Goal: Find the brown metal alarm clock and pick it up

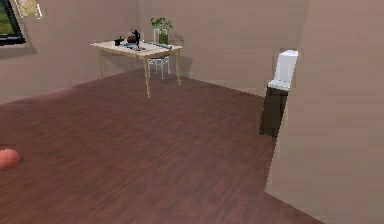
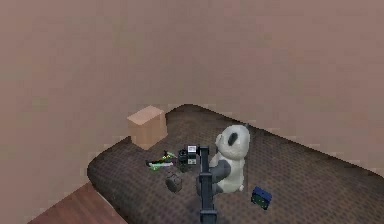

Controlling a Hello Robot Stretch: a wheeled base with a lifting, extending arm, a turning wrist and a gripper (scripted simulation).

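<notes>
Dark nubby rounded mat (image 2: pixel 310 175) with cardboard box (image 2: pixel 147 127), plush bear (image 2: pixel 232 160); jaws near bear, hold untellable.

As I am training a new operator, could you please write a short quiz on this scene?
1. True or false: a green potted plant stands on the light wooden table.
2. The grey and white plush bear sits on: A) a white sofa, B) the dark brown padded surface, C) the table?
3. Can one tell whether the end effector holds anything?
Key: 1 true; 2 B; 3 no, things lie behind it.
</notes>
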